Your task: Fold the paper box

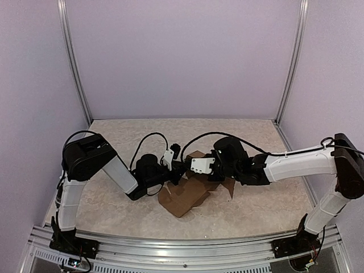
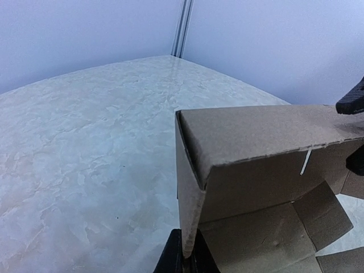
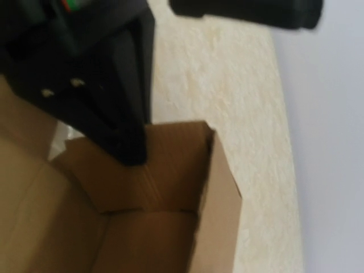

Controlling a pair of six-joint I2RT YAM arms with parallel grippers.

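The paper box (image 1: 183, 197) is brown cardboard, partly folded, with upright walls and loose flaps, lying mid-table between the two arms. In the left wrist view my left gripper (image 2: 187, 253) is shut on the lower edge of one upright wall of the paper box (image 2: 250, 170), a black finger (image 2: 169, 259) on each side of the sheet. From above, the left gripper (image 1: 177, 168) and right gripper (image 1: 196, 170) meet at the box's far edge. The right wrist view looks into the box's corner (image 3: 170, 187); its own fingers are out of frame.
A black part of the other arm (image 3: 108, 85) rests against the box wall in the right wrist view. Dark tips of the right gripper (image 2: 351, 103) show at the right edge of the left wrist view. Purple walls and metal posts (image 1: 74, 62) enclose the marbled table (image 1: 114, 136).
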